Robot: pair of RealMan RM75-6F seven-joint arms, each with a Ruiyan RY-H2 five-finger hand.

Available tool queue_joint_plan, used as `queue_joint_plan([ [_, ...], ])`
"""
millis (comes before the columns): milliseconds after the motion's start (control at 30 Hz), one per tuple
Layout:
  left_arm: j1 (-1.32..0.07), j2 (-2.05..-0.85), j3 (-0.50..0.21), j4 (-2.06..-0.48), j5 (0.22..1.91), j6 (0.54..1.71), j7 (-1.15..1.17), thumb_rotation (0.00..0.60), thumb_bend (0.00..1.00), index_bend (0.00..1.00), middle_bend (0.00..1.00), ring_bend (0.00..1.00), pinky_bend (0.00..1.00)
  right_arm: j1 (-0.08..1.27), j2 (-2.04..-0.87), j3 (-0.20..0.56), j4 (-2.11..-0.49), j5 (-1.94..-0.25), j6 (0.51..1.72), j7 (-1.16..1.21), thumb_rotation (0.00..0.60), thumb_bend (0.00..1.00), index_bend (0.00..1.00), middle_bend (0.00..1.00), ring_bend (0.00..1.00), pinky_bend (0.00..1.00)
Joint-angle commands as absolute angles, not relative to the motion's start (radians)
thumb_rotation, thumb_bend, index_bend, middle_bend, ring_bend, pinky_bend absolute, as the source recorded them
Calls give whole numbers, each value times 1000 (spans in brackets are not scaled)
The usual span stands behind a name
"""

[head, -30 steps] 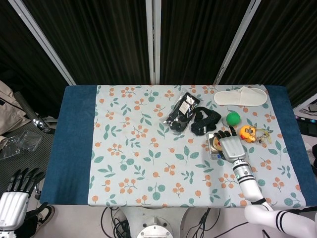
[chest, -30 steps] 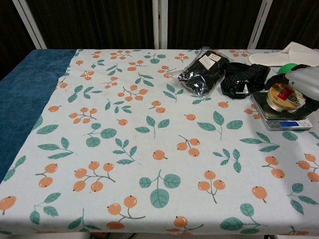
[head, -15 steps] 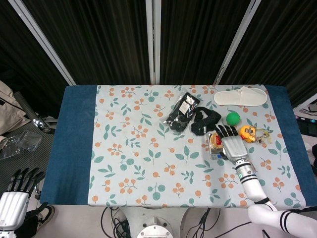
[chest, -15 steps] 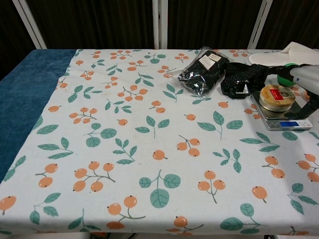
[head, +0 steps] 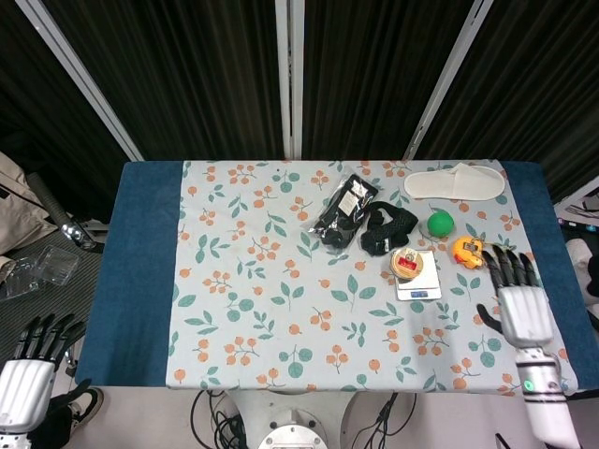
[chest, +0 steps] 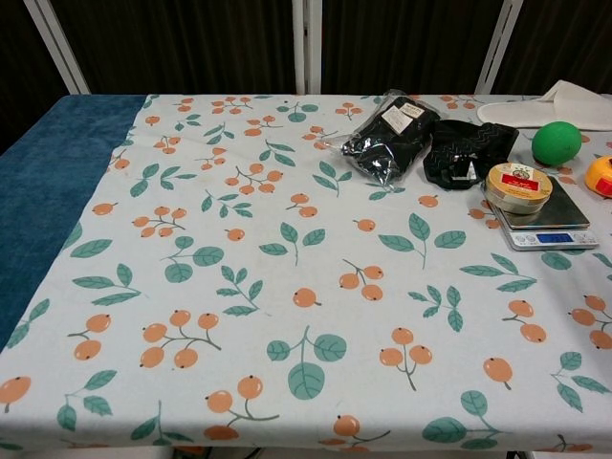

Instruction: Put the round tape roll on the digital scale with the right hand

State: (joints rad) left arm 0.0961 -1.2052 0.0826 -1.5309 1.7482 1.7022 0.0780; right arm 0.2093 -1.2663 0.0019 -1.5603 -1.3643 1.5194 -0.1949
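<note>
Nearest, the left hand (head: 26, 374) hovers left of the table's near-left corner, fingers spread and holding nothing. The right hand (head: 520, 301) hovers over the cloth (head: 281, 309) near the right edge, fingers apart and empty, well clear of the scale (head: 416, 277). The tape (chest: 517, 186) rests on the scale's far-left part, overhanging its edge a little; the scale's display faces the near side. Just beyond lies a black bundle (chest: 467, 148), and left of it a black packet (chest: 387, 134). Right of the scale are an orange thing (head: 467, 251) and, further back, a green ball (chest: 557, 142). Farthest is a white slipper (head: 454, 181)
</note>
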Motion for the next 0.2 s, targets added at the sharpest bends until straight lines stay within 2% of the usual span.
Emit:
queue_joint_plan([
  [33,90,-1201,78,-1538,1748,1696,84,600,96,162,85,0,30,70,-1218,-45,-1524,-1408,1655,-52,600,153,0,0,0,0],
  [200,80,-1200,74,-1549,1747,1682,96,600,96,162,84,0,30,8,-1246,-34,-1447,-1413,1705,44,600,153,0,0,0,0],
])
